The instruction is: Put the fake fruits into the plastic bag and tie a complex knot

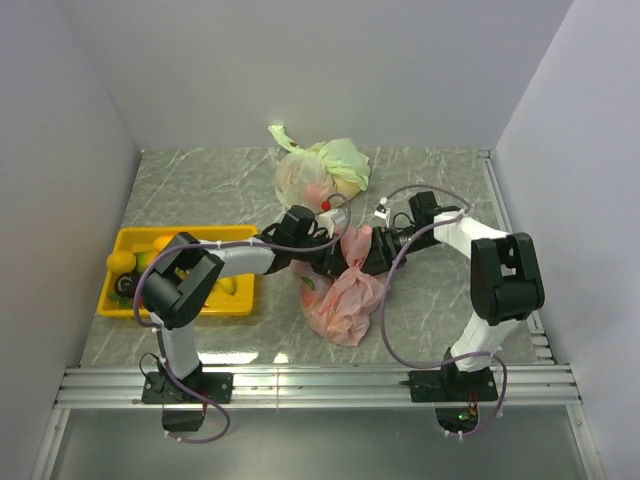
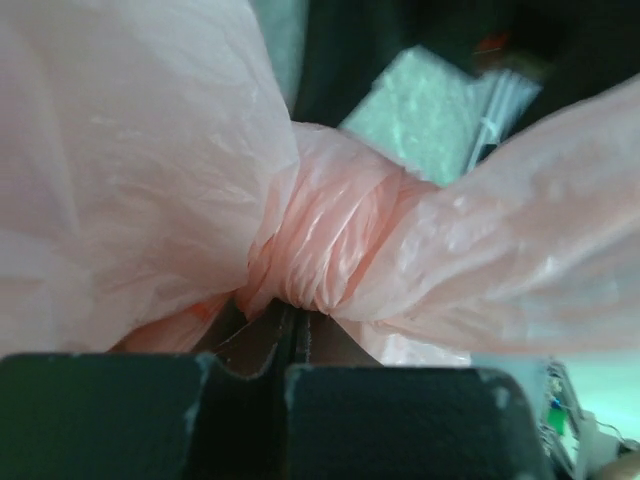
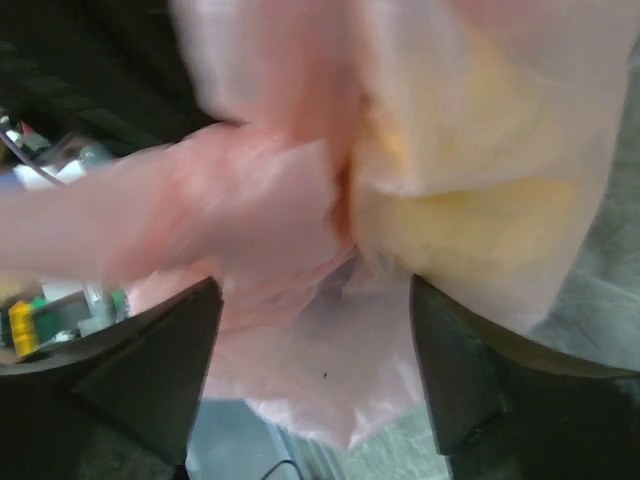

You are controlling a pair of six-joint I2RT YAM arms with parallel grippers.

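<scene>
white walls; grey marbled tabletop; aluminium rails at near edge; even light

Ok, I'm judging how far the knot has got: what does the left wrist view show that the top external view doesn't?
Only the left wrist view: the left fingers shut on the plastic bag, just below a tightly gathered, wrapped band of its film. Only the top external view: the yellow tray with fake fruits left in it, the pale green-and-white knotted bag at the back, and the pink bag's whole crumpled body. Both: the same crinkled pink bag.
</scene>
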